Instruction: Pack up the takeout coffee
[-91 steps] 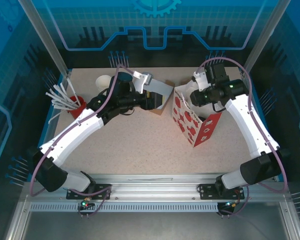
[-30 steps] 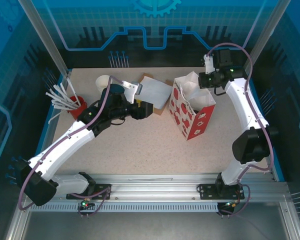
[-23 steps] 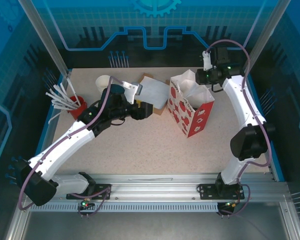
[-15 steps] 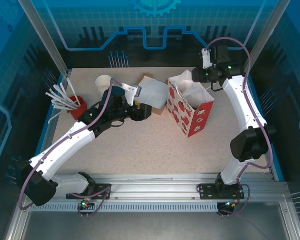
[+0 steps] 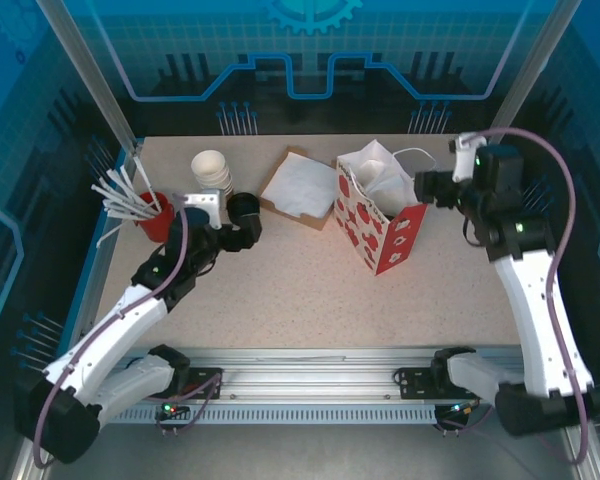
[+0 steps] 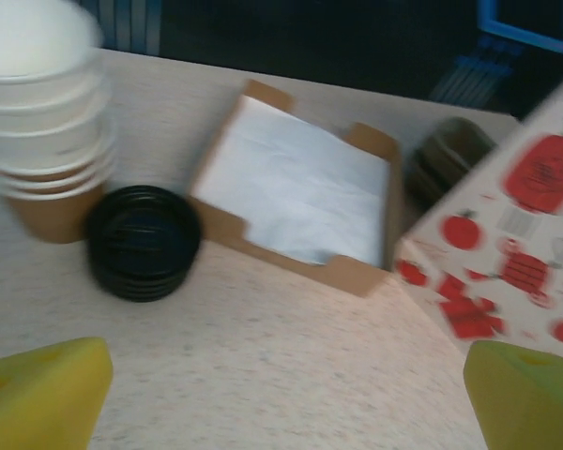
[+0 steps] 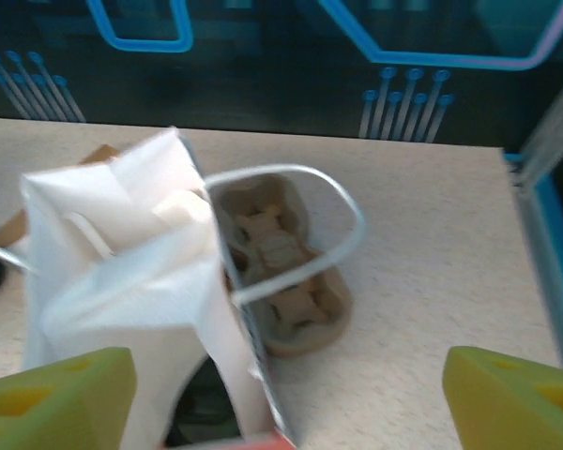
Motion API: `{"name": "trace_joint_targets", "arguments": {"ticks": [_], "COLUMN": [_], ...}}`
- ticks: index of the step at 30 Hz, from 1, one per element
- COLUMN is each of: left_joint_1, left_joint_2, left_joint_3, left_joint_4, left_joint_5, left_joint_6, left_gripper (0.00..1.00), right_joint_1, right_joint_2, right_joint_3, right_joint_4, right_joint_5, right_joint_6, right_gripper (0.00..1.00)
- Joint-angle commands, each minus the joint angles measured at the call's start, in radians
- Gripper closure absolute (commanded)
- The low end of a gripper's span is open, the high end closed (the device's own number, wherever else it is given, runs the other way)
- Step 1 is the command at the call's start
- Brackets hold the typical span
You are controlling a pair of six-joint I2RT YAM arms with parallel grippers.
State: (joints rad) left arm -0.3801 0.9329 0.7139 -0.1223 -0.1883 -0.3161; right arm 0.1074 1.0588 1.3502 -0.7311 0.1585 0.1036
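Both spread wide: left gripper (image 6: pixel 281 398) far off, right gripper (image 7: pixel 286 398) beside takeout coffee (image 7: pixel 199 405) in bag (image 5: pixel 385 238).

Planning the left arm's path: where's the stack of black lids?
Top view, left side: the black lids sit beside the white cups, left of the napkin tray.

You have: bag (image 5: pixel 380 215) right of centre | carrier (image 7: pixel 305 305) just behind it | napkin tray (image 5: pixel 300 187) left of it | lids (image 6: pixel 143 242) beside cup stack (image 5: pixel 212 168), farther left | straw holder (image 5: pixel 154 216) far left.

The left arm (image 5: pixel 115 325) and right arm (image 5: pixel 540 310) have white links, black joints, mauve cables, yellow fingers (image 6: pixel 47 394).
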Motion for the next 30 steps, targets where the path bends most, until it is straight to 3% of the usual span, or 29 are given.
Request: {"name": "trace_joint_targets", "arguments": {"ticks": [1,6,11,18,29,30], "left_joint_1": [0.055,0.144,0.248,0.383,0.410,0.412], "left_joint_2": [-0.056,-0.087,-0.043,0.132,0.409,0.415], "left_joint_3": [-0.082,-0.164,-0.202,-0.215,-0.307,-0.291], "left_joint_4": [0.118,0.153,0.223,0.326,0.736,0.711], "left_joint_5": [-0.136,-0.232,-0.243,-0.174,-0.062,-0.049], "left_joint_6": [-0.008,0.037,0.062,0.126,0.211,0.211], "left_gripper": [0.01,0.01,0.01,0.01,0.01,0.01], "right_joint_1": [-0.047,-0.122,-0.148,-0.162,-0.158,-0.158], "right_joint_2": [-0.076,-0.185,-0.239,-0.130,0.056,0.083], "right_joint_3": [-0.159,-0.315,-0.505,-0.790,-1.005,-1.017], "right_joint_4": [0.117,0.155,0.298,0.639,1.164,1.212], "right_joint_5": [0.119,0.162,0.215,0.261,0.171,0.154], "right_joint_6": [-0.003,0.039,0.103,0.132,0.103,0.099], "right_gripper": [0.05,0.00,0.00,0.00,0.00,0.00]}}
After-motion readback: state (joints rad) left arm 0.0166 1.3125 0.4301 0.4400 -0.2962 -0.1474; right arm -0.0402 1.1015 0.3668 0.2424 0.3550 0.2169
